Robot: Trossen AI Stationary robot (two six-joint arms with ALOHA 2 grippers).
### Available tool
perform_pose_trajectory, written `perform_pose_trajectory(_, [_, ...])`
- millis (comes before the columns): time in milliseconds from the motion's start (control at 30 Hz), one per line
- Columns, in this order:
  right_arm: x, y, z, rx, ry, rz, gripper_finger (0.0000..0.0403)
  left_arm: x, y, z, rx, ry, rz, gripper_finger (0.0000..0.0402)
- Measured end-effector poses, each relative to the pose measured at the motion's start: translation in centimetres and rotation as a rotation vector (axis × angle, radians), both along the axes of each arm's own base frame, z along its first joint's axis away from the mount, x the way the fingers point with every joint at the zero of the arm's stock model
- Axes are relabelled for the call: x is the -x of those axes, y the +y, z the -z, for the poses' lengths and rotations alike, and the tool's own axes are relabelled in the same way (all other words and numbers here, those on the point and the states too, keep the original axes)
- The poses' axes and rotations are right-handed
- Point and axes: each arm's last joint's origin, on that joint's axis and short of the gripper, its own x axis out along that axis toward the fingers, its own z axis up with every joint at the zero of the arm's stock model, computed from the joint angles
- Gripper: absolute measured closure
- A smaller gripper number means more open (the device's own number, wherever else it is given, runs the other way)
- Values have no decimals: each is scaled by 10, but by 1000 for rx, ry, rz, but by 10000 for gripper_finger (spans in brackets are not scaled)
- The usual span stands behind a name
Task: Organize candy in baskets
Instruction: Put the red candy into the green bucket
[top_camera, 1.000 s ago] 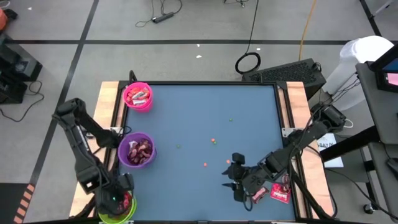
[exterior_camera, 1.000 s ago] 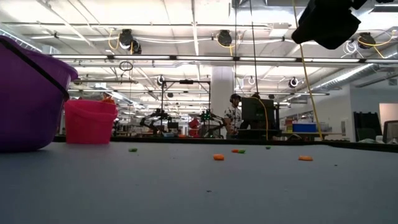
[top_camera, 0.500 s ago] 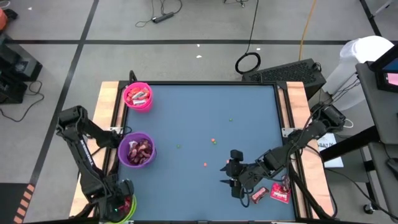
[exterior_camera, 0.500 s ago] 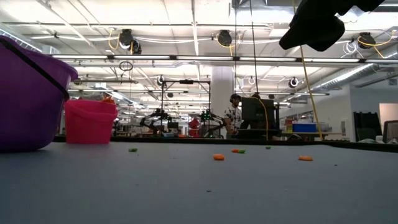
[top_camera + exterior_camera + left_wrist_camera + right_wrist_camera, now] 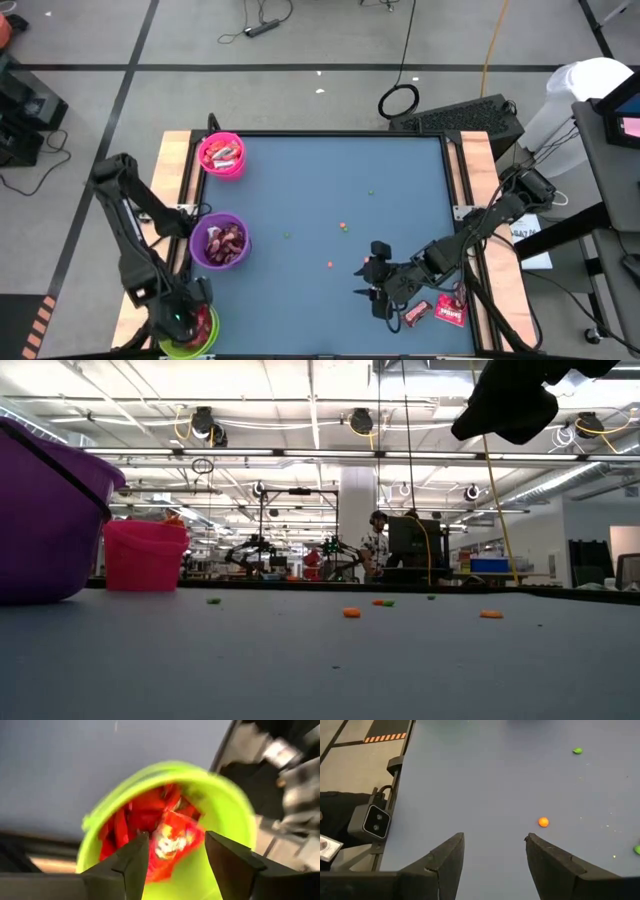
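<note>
The lime green basket (image 5: 220, 825) stands at the table's near left corner and holds several red candy pieces (image 5: 170, 837). My left gripper (image 5: 175, 845) hangs open just above it, fingers pointing down, with one red piece showing below the gap. The purple basket (image 5: 220, 241) holds dark and pink-red candy. The pink basket (image 5: 221, 155) holds a few pieces. My right gripper (image 5: 494, 840) stands open over bare table at the near right. Two red candy pieces (image 5: 420, 312) lie on the table just right of it.
Tiny orange and green specks (image 5: 343, 226) are scattered over the middle of the blue table. One orange speck (image 5: 543, 822) lies ahead of my right gripper. The purple basket (image 5: 45, 510) and pink basket (image 5: 145, 555) stand along the left edge.
My left arm has dipped toward the near edge over the green basket and come back up a little. My right gripper has shifted slightly toward the far left and sits a bit lower in the low view.
</note>
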Motion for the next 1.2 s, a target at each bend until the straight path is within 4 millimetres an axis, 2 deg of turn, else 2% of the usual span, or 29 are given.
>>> perform_pose_trajectory(233, [1, 0, 0, 0, 8, 1, 202, -1, 22, -25, -9, -256, -11, 203])
perform_pose_trajectory(400, [4, -2, 3, 19, 53, -8, 202, -10, 34, -35, -147, -524, -38, 203])
perform_pose_trajectory(600, [12, -2, -3, -102, 156, -36, 202, -30, 41, -42, -330, -777, -12, 203])
perform_pose_trajectory(767, [25, 5, -8, -189, 245, -37, 202, -57, 41, -50, -393, -922, 69, 203])
perform_pose_trajectory(867, [34, 10, -10, -241, 289, -19, 202, -75, 37, -47, -384, -998, 184, 203])
perform_pose_trajectory(1033, [52, 21, -10, -299, 366, 44, 202, -102, 31, -32, -377, -1127, 356, 203])
perform_pose_trajectory(1200, [73, 31, -3, -345, 501, 148, 202, -122, 40, -6, -367, -1192, 340, 203])
